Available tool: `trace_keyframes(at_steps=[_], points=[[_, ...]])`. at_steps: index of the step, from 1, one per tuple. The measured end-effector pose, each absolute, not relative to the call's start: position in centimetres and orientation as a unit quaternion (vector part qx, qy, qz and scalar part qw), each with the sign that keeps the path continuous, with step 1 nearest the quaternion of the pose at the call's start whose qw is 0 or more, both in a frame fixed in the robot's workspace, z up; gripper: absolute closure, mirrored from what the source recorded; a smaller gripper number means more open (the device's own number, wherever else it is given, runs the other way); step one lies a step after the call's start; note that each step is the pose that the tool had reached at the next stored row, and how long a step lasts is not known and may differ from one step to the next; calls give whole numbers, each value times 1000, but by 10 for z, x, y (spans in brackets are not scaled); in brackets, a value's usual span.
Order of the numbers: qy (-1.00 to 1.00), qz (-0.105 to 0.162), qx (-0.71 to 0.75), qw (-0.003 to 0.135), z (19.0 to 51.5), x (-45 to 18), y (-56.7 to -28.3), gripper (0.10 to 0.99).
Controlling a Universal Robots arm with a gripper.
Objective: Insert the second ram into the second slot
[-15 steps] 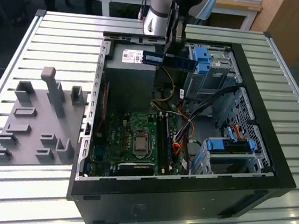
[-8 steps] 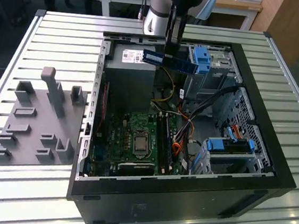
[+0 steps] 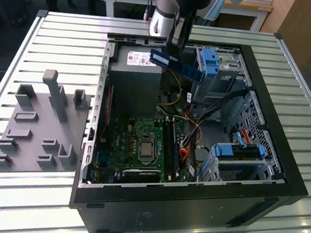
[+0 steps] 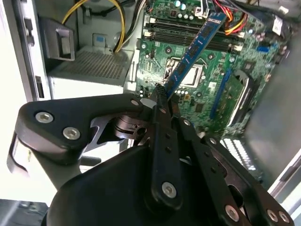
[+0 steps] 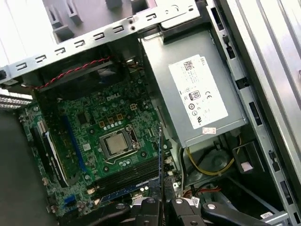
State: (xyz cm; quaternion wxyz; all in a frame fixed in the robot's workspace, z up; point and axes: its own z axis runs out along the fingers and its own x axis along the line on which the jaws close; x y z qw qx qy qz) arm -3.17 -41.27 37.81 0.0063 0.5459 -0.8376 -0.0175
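Observation:
My gripper (image 3: 171, 56) is shut near the middle of the second ram (image 3: 176, 65), a thin blue stick. I hold it in the air above the open computer case, over the edge of the grey power supply (image 3: 134, 81). In the second wrist view the ram (image 4: 194, 51) slants out from the gripper (image 4: 163, 94) over the green motherboard (image 4: 207, 89). In the first wrist view the ram (image 5: 160, 160) shows edge-on above the gripper (image 5: 162, 203). The dark memory slots (image 3: 172, 147) (image 5: 128, 175) lie beside the processor (image 3: 145, 147), well below the stick. I cannot tell which one is the second slot.
The black case wall (image 3: 179, 208) rings the board. Blue drive brackets (image 3: 209, 61) (image 3: 240, 151) and metal drive cages stand on the exterior view's right. Orange and black cables (image 3: 188, 145) run close to the slots. A grey fixture plate (image 3: 40, 129) lies on the slatted table.

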Motion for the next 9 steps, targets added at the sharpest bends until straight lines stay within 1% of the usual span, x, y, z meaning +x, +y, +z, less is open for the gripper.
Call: trace_keyframes(at_steps=[9], points=[[-879,-18,477,5,377,-32,-413,949]])
